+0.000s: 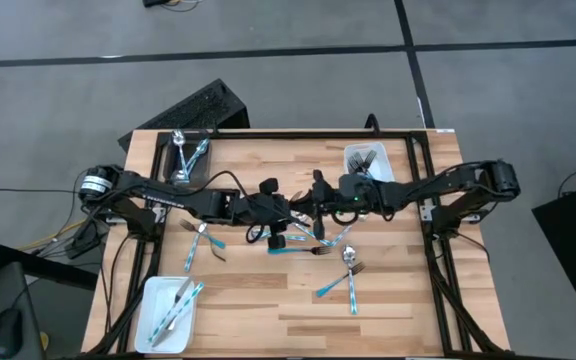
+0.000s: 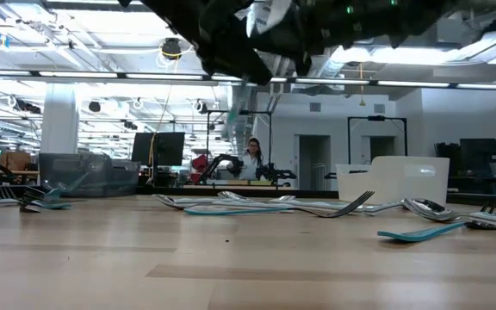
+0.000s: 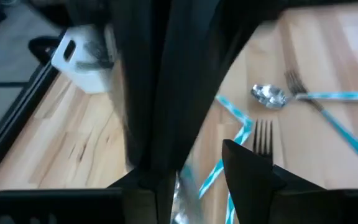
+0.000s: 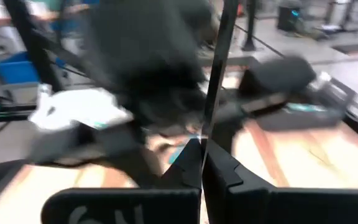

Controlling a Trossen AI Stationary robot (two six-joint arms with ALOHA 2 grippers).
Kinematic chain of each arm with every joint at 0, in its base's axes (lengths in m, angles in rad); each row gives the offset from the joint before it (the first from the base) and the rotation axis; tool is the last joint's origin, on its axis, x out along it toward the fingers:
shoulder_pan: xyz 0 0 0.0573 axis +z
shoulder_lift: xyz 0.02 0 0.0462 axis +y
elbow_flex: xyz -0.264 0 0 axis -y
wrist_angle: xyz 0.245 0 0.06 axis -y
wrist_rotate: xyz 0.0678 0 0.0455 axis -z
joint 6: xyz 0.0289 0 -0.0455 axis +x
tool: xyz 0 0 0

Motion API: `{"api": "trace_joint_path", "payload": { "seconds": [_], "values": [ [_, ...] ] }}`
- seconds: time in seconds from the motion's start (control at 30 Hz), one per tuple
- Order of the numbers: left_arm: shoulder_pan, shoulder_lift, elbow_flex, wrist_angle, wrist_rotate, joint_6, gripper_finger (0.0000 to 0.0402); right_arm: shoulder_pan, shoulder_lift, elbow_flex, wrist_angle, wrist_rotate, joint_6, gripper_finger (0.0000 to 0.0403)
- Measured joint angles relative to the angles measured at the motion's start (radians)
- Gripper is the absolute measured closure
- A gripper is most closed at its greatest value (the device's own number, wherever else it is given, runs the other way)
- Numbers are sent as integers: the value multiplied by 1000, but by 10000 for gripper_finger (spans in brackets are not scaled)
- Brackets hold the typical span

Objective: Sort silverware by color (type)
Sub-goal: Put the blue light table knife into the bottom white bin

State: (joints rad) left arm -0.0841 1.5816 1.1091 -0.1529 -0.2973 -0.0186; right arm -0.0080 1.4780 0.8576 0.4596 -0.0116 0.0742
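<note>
Forks fill the white tray (image 1: 368, 160) at upper right, a few pieces lie in the lower-left tray (image 1: 168, 312), and more stand in the dark bin (image 1: 183, 160) at upper left. Loose silverware (image 1: 333, 262) litters the table (image 1: 258, 310) centre under both arms, leaving the bottom edge bare. The right gripper (image 1: 318, 198) is pinched together on a thin metal piece; the left gripper (image 1: 286, 232) stands apart.

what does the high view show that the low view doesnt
Only the high view shows the whole layout: the left gripper and right gripper meeting mid-table, a white tray with silverware at the near left corner, a dark bin with pieces at the far left.

Only the low view shows the room behind, with a person at a desk.

Both show the wooden table, loose teal-handled silverware on it, and the white tray of forks.
</note>
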Motion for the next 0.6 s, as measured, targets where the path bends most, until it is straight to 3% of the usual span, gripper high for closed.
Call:
{"api": "trace_joint_path", "payload": {
  "seconds": [0.33, 0.6],
  "values": [
    [-7, -27, 0, -30, -18, -7, 292, 6, -1, 22, -53, -44, -6, 384],
    [-7, -34, 0, -44, -15, -23, 381, 7, -14, 22, -69, -45, -9, 384]
  ]
}}
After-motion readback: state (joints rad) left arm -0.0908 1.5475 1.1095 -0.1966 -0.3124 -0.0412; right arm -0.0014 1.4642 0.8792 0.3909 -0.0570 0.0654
